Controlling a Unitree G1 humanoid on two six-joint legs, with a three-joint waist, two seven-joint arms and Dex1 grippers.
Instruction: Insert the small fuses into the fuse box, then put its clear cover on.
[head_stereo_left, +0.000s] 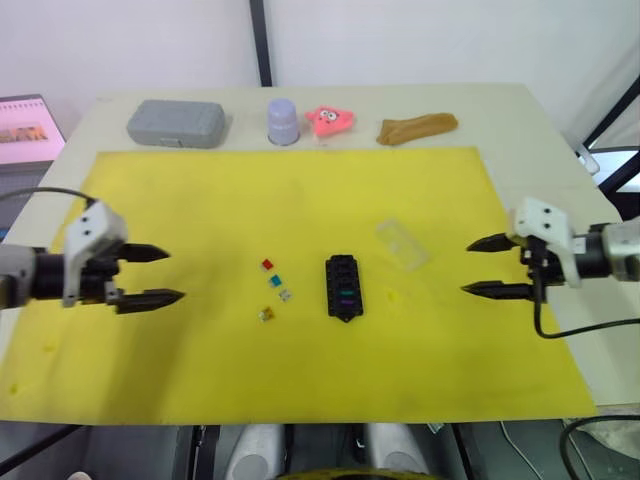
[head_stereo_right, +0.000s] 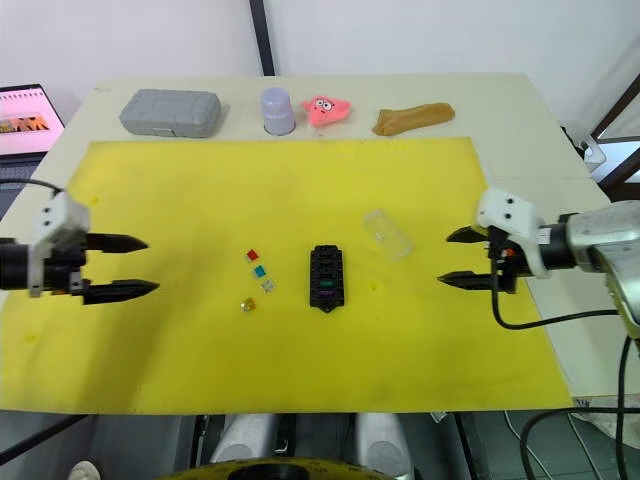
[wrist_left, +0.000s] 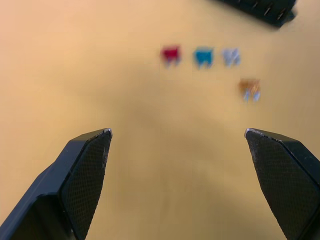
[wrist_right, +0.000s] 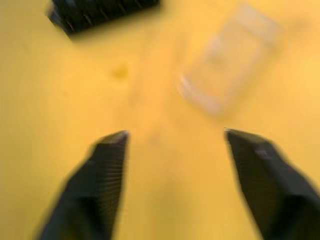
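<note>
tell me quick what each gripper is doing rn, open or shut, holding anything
Left gripper: open, holding nothing, above the yellow mat.
Right gripper: open, holding nothing, near the clear cover.

You see red (head_stereo_left: 267, 264), teal (head_stereo_left: 273, 281), grey (head_stereo_left: 284, 294) and amber (head_stereo_left: 266, 315) fuses, a black fuse box (head_stereo_left: 342, 287), a yellow mat (head_stereo_left: 200, 190).

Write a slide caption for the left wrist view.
Open left gripper faces four loose small fuses on the yellow mat.
</note>
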